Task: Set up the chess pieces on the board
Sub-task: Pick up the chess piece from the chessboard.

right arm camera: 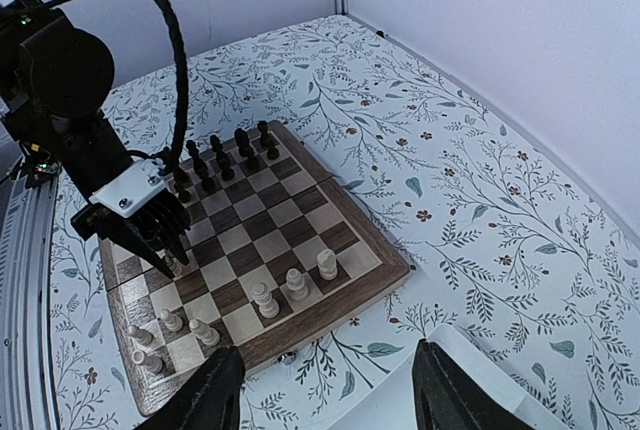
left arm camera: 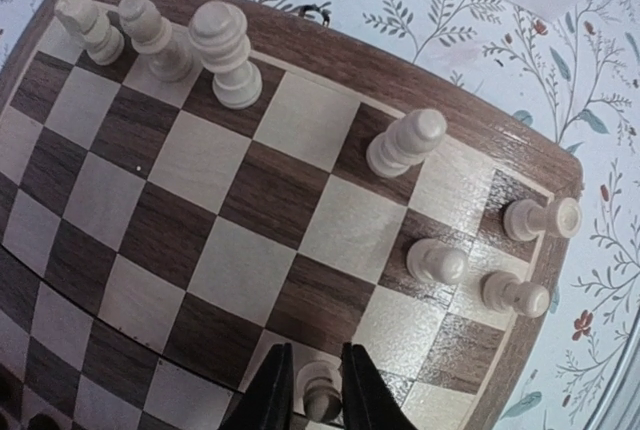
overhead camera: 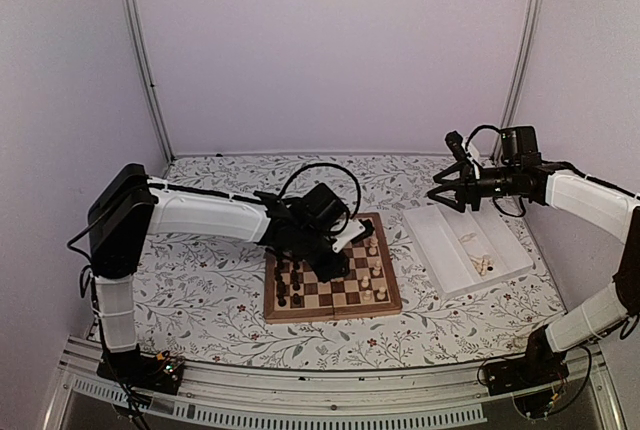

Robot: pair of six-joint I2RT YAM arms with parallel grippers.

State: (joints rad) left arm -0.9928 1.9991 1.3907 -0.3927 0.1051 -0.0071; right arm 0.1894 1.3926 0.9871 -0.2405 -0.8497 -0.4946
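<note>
**Left gripper** (left arm camera: pixel 316 362): The fingers (left arm camera: pixel 272 395) stand narrowly spaced, one on each side of a pale pawn (left arm camera: pixel 320 395). They stand around it but have not yet closed, so the tool is not yet clamped on that pawn.

**Governing relation:** The pawn lies directly between the fingers, on the tool's centreline, with its base on a square of the board (left arm camera: pixel 430 90). Its long axis is upright and runs at a slant to the fingers. Any lift or release would therefore go at a slant to the tool's own axis if made straight up.

**Just ahead, right of the fingers:** Three small pale pieces (left arm camera: pixel 437 260) stand near the board's corner, apart from one another and from the pawn. They are the nearest obstacles if the tool swings right.

**Further ahead, right of centre:** One taller pale piece (left arm camera: pixel 405 140) stands alone.

**Farthest ahead, to the left:** Three tall pale pieces (left arm camera: pixel 225 50) stand in a row just inside the rim.

**Behind the tool:** The dark pieces (right arm camera: pixel 225 155) occupy the opposite side of the board.

**Right gripper** (right arm camera: pixel 330 390): The fingers are wide apart with nothing between them. The tool hangs over the far end of the white tray (overhead camera: pixel 440 245), well off to the left tool's right and clear of the board. A few small items (overhead camera: pixel 482 262) lie in the tray, too small to identify.

**Finding:** The left arm is much the nearer to the pawn and is the one placed to act on it.
</note>
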